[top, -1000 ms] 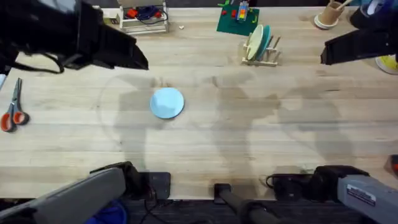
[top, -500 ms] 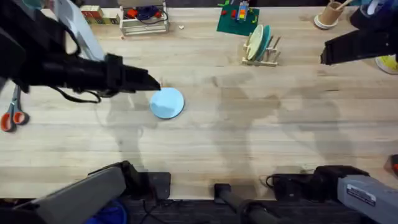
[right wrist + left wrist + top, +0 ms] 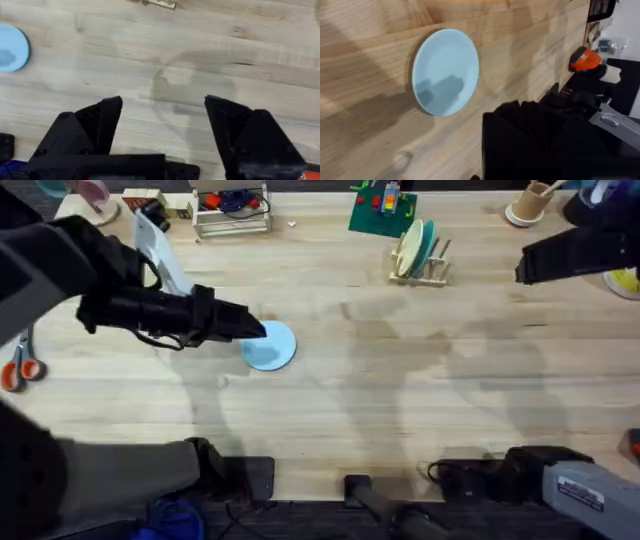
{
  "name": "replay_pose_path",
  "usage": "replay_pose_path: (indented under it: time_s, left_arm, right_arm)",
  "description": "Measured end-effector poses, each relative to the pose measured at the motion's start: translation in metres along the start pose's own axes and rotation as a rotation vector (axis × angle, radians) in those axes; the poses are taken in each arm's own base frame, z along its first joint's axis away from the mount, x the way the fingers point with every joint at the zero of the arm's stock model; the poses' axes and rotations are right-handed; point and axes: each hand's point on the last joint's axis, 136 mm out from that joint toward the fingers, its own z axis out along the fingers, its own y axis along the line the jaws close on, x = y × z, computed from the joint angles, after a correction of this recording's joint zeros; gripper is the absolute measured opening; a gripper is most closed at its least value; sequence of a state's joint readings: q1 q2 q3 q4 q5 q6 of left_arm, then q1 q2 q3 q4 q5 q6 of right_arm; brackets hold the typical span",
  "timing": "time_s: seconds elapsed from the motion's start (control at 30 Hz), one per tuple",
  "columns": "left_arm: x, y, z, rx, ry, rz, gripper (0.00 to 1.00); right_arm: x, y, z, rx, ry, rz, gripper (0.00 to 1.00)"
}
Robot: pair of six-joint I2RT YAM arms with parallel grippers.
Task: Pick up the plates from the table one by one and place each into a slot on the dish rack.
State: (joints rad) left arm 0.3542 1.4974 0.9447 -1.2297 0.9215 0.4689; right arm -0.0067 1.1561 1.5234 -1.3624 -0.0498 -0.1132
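Note:
A light blue plate [image 3: 270,346] lies flat on the table [image 3: 400,400], left of the middle; it is also seen in the left wrist view [image 3: 445,71] and the right wrist view [image 3: 11,47]. My left gripper [image 3: 258,331] reaches in from the left, its tip well above the plate's upper left rim. The dish rack [image 3: 432,276] stands at the back, right of the middle, with a cream plate [image 3: 408,250] and a teal plate [image 3: 427,242] upright in its slots. My right gripper [image 3: 522,270] hangs high at the far right, open [image 3: 162,125] over bare wood.
Orange-handled scissors [image 3: 20,360] lie at the left edge. Along the back are a white wire stand [image 3: 232,210], a green board with bricks [image 3: 382,210], a pink cup [image 3: 95,192] and a tan cup on a saucer [image 3: 530,205].
My left arm has swung down and to the right from the far left corner until its tip was above the blue plate's edge, still well clear of it. The right arm and the plate have not moved.

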Motion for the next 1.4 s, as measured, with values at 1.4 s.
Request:
replay_pose_path:
  time_s: [1.4]
  left_arm:
    - [-0.012,0.065,-0.009,-0.015,-0.06,-0.077,0.042]
  right_arm:
    - [0.0,0.0,0.0,0.0,0.0,0.0,0.994]
